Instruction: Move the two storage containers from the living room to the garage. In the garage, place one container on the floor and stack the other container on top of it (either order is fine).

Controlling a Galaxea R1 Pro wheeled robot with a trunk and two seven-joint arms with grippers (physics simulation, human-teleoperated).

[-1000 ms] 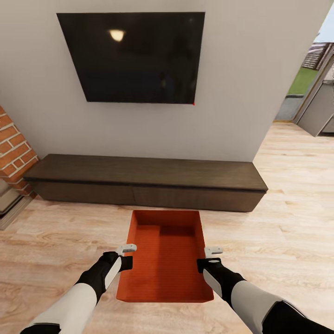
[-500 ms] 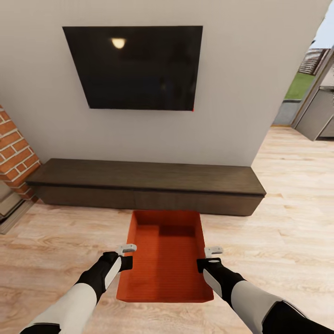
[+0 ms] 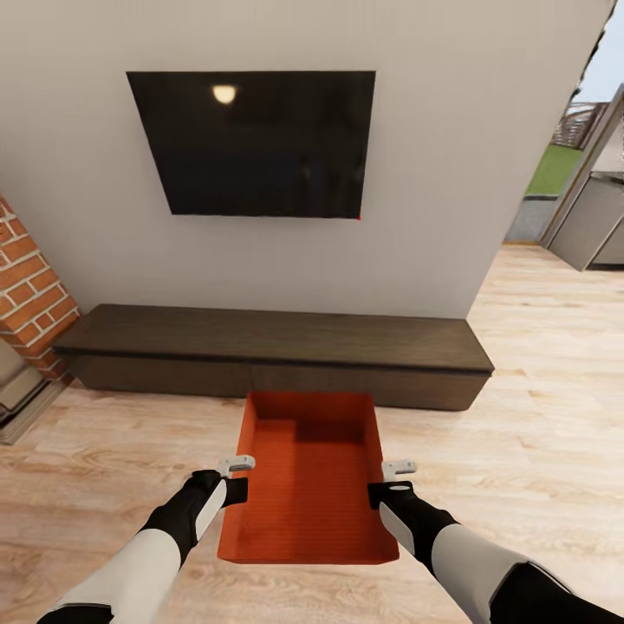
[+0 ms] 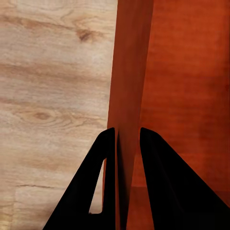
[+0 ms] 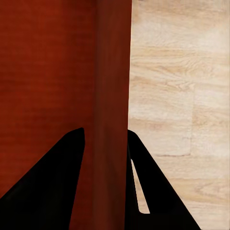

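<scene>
Brick fireplace (image 3: pixel 30 295) cut off at left edge; second container perhaps nested, unclear

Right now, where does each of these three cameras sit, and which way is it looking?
Head view: on the robot's head, looking forward and down at the bin, cabinet and TV; both forearms show, with the left gripper and right gripper.
Left wrist view: by the left gripper, looking down along its black fingers straddling a bin wall.
Right wrist view: by the right gripper, fingers astride the opposite wall.
All three share the bin and wood floor.
</scene>
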